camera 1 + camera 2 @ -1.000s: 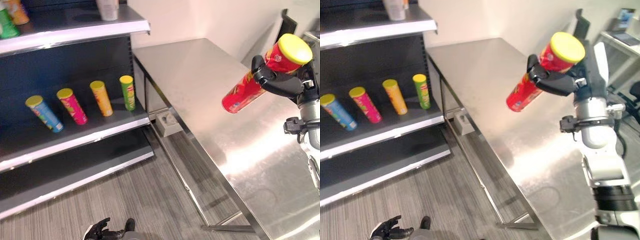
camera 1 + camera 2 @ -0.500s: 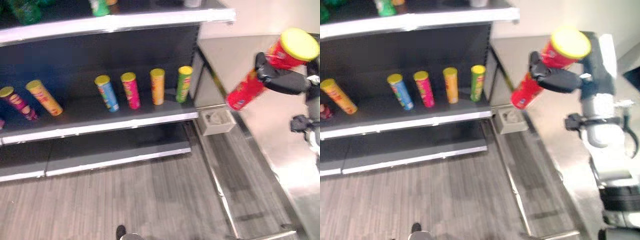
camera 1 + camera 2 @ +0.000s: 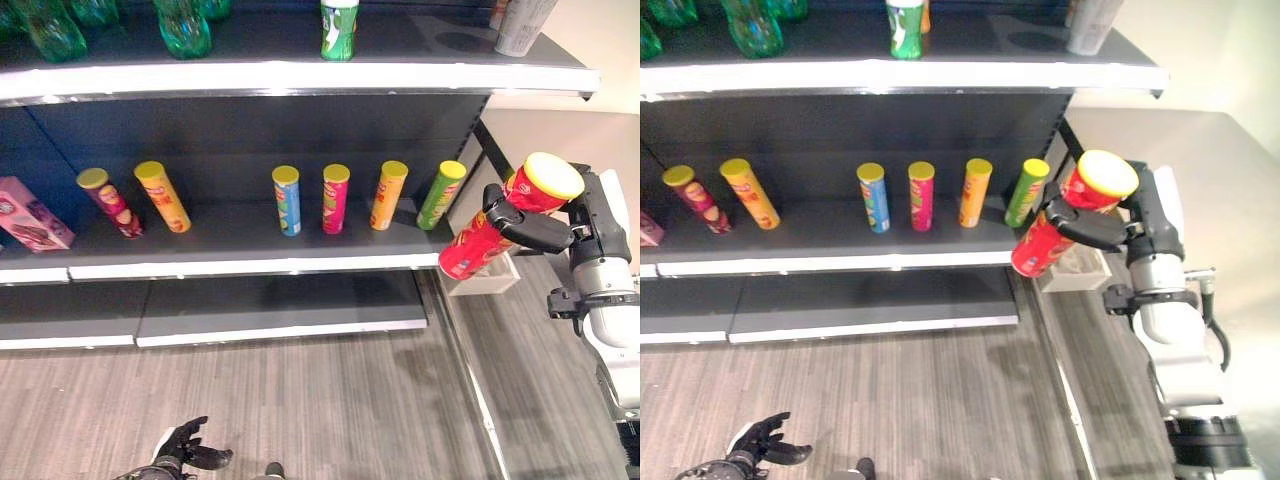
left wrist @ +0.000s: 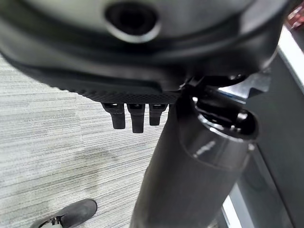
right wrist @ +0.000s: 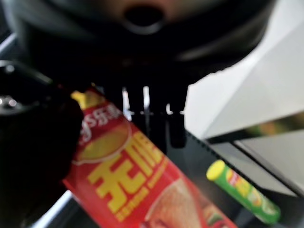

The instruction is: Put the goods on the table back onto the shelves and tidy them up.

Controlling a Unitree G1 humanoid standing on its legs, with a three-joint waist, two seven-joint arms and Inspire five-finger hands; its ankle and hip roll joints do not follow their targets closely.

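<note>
At the right of the left eye view, the right hand [image 3: 545, 228] is curling its fingers and thumb around a red can [image 3: 497, 227] with a yellow lid, holding it tilted in the air just beside the right end of the shelves [image 3: 300, 75]. Six upright or leaning cans are standing on the middle shelf; the green can [image 3: 439, 195] is nearest the held one. Well above the floor, the left hand [image 3: 186, 449] is hanging with relaxed, spread fingers.

Across the right eye view, the steel counter [image 3: 1230, 190] is showing behind the right arm, well apart from the can.

Up close in the right wrist view, the dark fingers [image 5: 145, 121] are wrapping the red can, its yellow print facing the camera.
</note>
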